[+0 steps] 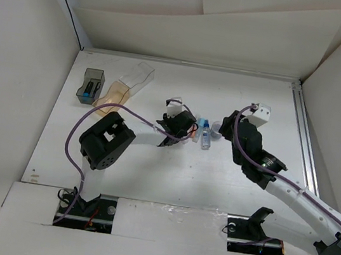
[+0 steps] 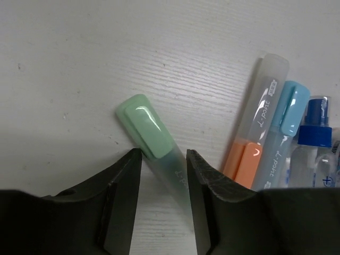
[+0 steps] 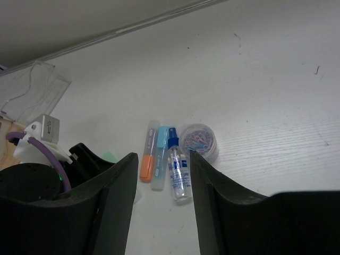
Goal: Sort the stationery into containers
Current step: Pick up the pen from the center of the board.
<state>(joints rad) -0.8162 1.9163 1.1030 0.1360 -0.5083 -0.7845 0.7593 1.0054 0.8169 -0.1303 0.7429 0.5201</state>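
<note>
Down low with the left gripper (image 2: 163, 159), open, straddling the frosted barrel of a green marker (image 2: 146, 125) just below its cap. Lies flat on the counter (image 2: 79, 64), tilted, cap pointing away. Looks light, stiff and slick; calls for a squeeze across the mid-barrel, not the tapering cap, or risks squirting out. Just beside, on the right: an orange marker (image 2: 255, 127), a blue marker (image 2: 291, 109) and a blue-capped bottle (image 2: 313, 154), packed side by side. Hangs higher with the right gripper (image 3: 163, 156), open too and holding nothing, above that same cluster and a round pot of paper clips (image 3: 198, 141). Well apart, far left: dark grey bin (image 1: 91, 85), amber bin (image 1: 113, 95), clear bin (image 1: 136, 74), with something blue showing in the grey one.
</note>
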